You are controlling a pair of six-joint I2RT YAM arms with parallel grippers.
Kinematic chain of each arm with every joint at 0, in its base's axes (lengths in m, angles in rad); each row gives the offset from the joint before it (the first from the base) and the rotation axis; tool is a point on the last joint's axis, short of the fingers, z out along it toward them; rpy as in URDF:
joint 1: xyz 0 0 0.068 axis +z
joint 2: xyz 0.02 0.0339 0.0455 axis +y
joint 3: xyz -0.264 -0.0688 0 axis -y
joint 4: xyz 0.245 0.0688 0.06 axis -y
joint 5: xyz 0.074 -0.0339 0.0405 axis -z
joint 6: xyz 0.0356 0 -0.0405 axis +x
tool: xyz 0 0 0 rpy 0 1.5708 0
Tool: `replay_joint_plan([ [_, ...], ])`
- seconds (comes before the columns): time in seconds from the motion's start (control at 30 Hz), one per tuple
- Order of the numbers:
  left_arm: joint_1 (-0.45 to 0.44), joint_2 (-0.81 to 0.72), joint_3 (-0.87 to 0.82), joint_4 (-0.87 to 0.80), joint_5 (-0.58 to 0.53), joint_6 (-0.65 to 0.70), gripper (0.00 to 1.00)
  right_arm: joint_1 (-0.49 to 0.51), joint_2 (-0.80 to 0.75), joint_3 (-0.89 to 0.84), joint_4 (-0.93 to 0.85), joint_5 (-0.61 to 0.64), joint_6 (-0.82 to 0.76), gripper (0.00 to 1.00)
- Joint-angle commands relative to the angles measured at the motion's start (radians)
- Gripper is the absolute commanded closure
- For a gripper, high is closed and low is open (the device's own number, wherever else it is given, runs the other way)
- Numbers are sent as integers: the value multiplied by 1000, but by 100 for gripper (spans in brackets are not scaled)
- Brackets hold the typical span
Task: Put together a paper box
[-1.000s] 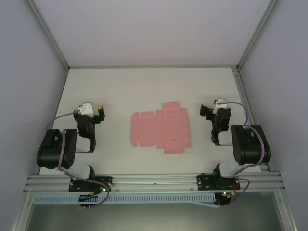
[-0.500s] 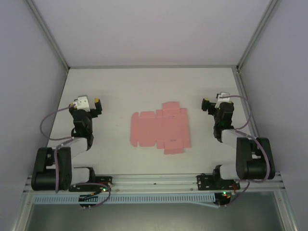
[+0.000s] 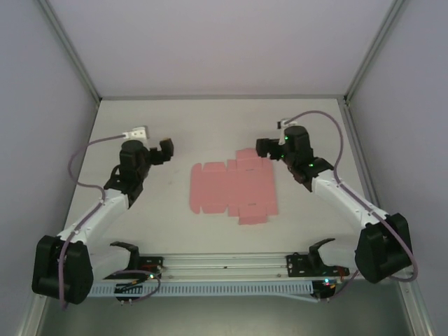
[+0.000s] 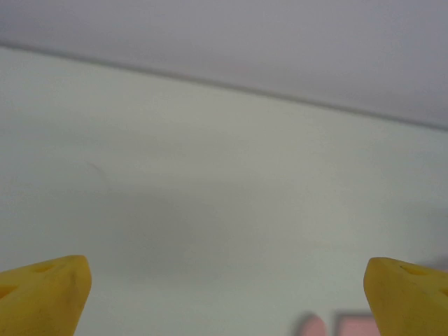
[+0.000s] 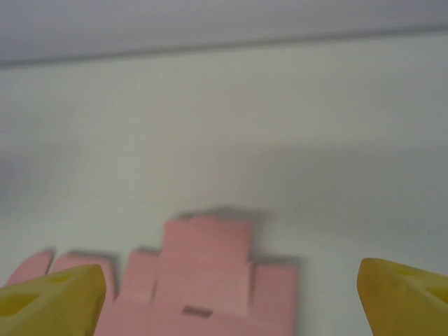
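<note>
Paper box (image 3: 232,189) lies on the table (image 3: 210,119) between my two arms. It is an unfolded pink sheet, flaps and tabs spread, every panel flat. My left gripper (image 3: 162,150) is off the sheet's left side, well apart from it, jaws spread wide around bare table; its wrist view catches a pink corner low down. My right gripper (image 3: 264,147) is by the far right flap, jaws equally wide and gripping nothing. It does not touch the card.
</note>
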Motion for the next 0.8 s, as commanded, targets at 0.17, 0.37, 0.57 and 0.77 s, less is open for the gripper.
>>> replay_joint_plan([
  [0.17,-89,102,37,-228,187,-173,0,50,220,-44,-114,-186,218,17],
  [0.37,-114,206,27,-213,297,-199,0,22,325,-85,-93,-174,217,20],
  [0.57,-127,275,-1,-129,409,-219,0,-12,376,-182,-34,-135,241,24],
  [0.77,-141,352,-2,8,587,-243,2,-12,397,-200,-6,-145,230,24],
])
